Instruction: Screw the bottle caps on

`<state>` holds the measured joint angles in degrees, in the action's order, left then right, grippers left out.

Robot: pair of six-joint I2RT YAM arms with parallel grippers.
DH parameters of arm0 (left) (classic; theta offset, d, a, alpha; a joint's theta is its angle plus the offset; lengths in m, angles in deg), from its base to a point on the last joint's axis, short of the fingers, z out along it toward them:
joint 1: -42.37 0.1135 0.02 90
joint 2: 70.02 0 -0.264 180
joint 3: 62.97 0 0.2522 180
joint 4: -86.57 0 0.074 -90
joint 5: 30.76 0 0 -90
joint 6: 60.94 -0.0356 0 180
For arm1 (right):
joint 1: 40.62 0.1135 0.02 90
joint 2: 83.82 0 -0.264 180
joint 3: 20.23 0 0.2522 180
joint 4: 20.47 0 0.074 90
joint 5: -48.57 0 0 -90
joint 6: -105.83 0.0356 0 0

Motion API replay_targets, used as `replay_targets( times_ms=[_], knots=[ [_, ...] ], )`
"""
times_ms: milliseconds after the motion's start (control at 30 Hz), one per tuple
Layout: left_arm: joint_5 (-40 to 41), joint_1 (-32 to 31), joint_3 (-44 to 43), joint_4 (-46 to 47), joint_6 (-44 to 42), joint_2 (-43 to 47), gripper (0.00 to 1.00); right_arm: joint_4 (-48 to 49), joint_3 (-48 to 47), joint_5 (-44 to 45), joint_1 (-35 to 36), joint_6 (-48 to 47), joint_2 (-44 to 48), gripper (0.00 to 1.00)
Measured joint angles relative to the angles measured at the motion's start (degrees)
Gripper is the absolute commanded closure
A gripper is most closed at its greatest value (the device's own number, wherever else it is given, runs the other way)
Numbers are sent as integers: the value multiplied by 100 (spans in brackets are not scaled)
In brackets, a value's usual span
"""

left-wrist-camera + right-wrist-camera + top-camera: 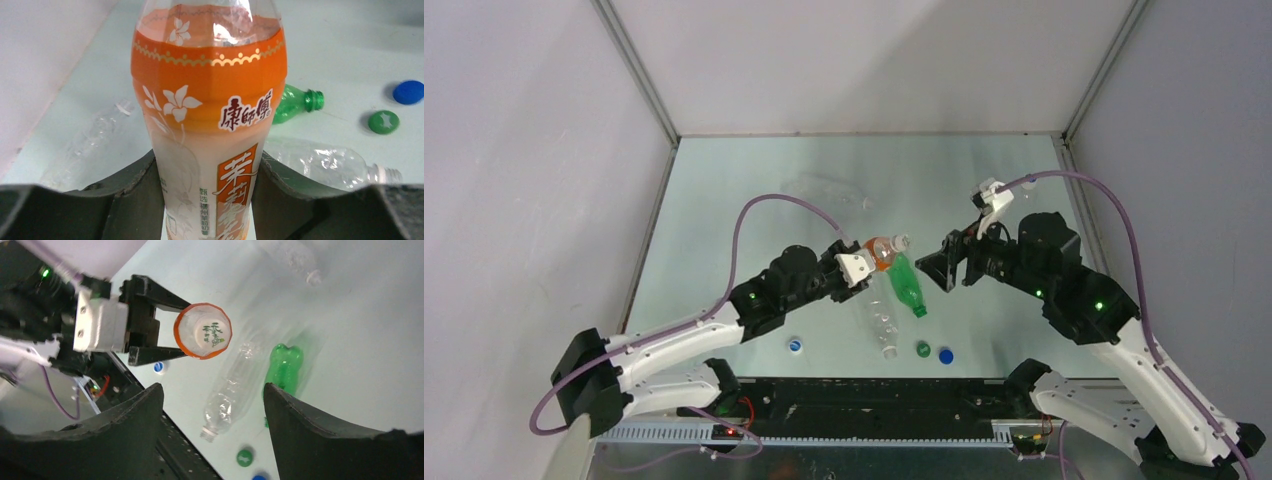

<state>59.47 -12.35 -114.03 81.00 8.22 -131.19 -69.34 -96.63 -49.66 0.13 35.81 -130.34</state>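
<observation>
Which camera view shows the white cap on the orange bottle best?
The right wrist view: it faces the white cap end-on, so its green print shows. The top view shows only a small pale spot at the neck of the orange bottle. The left wrist view shows the bottle's body only; the cap is out of frame.

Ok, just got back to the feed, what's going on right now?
The left fingers grip the orange bottle by its body, lifted off the table, top toward the right arm. A white cap sits on its neck; how tight, I cannot tell. The right fingers stand open facing that cap, not touching it. A green bottle and a clear bottle lie uncapped on the table, with a green cap, a blue cap and a blue-and-white cap loose nearby.
</observation>
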Motion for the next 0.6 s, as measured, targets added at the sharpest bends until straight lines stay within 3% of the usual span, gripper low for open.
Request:
replay_targets(
  times_ms=[267, 600],
  knots=[
    [-1220, 262, -219, -634, 46, -72, 76, -229, -127, -1008, -332, -2006, 83, 37],
    [-1965, 273, -623, -990, 52, -275, 76, -308, -131, -1646, -354, -3108, -214, 39]
  ],
)
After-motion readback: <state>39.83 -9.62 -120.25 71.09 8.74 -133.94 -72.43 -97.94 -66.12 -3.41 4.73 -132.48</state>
